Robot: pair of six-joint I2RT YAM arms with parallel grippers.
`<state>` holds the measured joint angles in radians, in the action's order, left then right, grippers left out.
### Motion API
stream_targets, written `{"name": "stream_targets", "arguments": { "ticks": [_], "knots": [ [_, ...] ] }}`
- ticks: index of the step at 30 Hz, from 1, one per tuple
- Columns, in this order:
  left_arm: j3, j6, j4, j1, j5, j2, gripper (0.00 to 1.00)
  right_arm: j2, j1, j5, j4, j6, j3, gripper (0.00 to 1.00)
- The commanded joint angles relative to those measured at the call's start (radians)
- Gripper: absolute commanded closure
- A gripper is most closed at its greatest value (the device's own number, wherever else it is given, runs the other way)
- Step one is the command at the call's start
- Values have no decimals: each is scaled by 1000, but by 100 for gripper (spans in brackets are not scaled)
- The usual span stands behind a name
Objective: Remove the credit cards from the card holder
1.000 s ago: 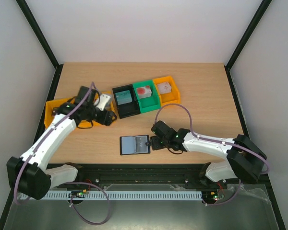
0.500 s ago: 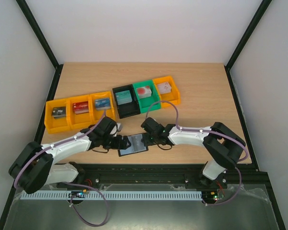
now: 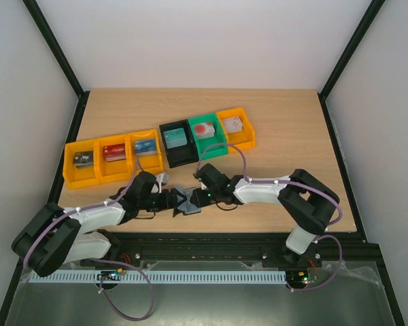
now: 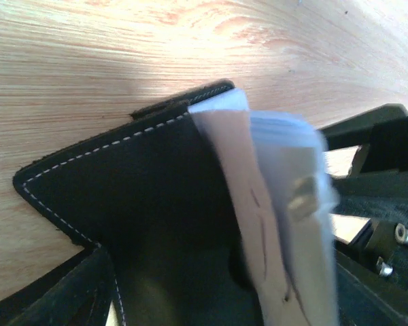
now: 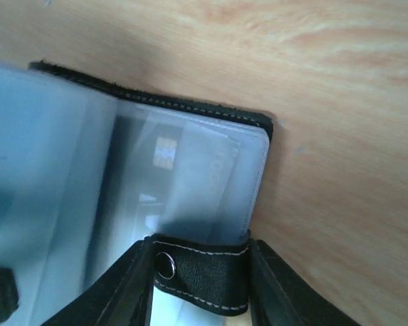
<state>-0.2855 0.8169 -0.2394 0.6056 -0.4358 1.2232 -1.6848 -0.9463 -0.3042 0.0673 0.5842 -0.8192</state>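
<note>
At the near edge of the tabletop point(image 3: 292, 136), a little left of centre: card holder point(image 3: 185, 202), raised off the wood in a peaked, half-folded shape between the two grippers. Left gripper point(image 3: 168, 201) at its left flap, right gripper point(image 3: 205, 197) at its right flap. Both equally near, touching or almost touching.

From the left wrist: black stitched cover filling the view, tilted off the wood, with clear sleeves point(image 4: 272, 224) fanning out beyond it. No left fingertips plainly seen, so cannot tell whether spread or clamped on the cover.

From the right wrist: snap tab point(image 5: 200, 275) lodged between the fingers point(image 5: 126, 299), one close against each side edge. Cannot tell whether truly pinched or merely flanked. Straight ahead of the tab, inside a frosted sleeve: credit card point(image 5: 190, 180), gold chip toward its far end, long axis seemingly pointing away from the fingers. Mouth of that pocket not visible.

Probably mid-task, with at least this one card not yet out. Likely calls for one gripper pinning the cover and the other drawing the card along its long axis. Risk of dragging the whole holder instead.

Farther back, toward the left edge: yellow three-compartment bin point(image 3: 70, 178), a small flat piece in each compartment. Beyond centre, in a slanted row: black bin point(image 3: 164, 144), green bin point(image 3: 222, 140), orange bin point(image 3: 249, 133).
</note>
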Motion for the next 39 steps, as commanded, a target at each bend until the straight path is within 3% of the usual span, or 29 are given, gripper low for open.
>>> {"name": "stream_targets", "arguments": {
  "ticks": [1,4,8,9,12,14,20,23,29,33,39],
  "knots": [
    [60,31,-52,7,-19,56,28,-34,-11,-181,-22,4,37,65],
    [73,40,-63,7,-11,59,44,-9,-10,-171,-19,8,40,65],
    [78,38,-54,4,-3,46,91,27,6,-173,-25,-1,50,65],
    [80,34,-52,1,0,38,97,43,17,-175,-30,-3,59,65],
    [77,-6,-57,-24,9,-8,98,135,86,-227,-69,-14,105,63],
    [42,-75,-18,-50,-6,-66,98,218,140,-257,-83,-50,133,56],
    [-135,-520,11,-54,-153,-343,98,493,299,-496,-167,-192,85,37],
    [-161,-635,-40,-113,-259,-450,98,577,352,-582,-256,-255,15,31],
    [-214,-628,-188,-179,-440,-615,98,601,353,-714,-233,-358,-150,30],
    [-207,-499,-320,-192,-422,-682,98,602,352,-754,-260,-344,-204,30],
    [-195,-439,-354,-255,-384,-726,98,584,295,-747,-254,-343,-246,28]
  ]
}}
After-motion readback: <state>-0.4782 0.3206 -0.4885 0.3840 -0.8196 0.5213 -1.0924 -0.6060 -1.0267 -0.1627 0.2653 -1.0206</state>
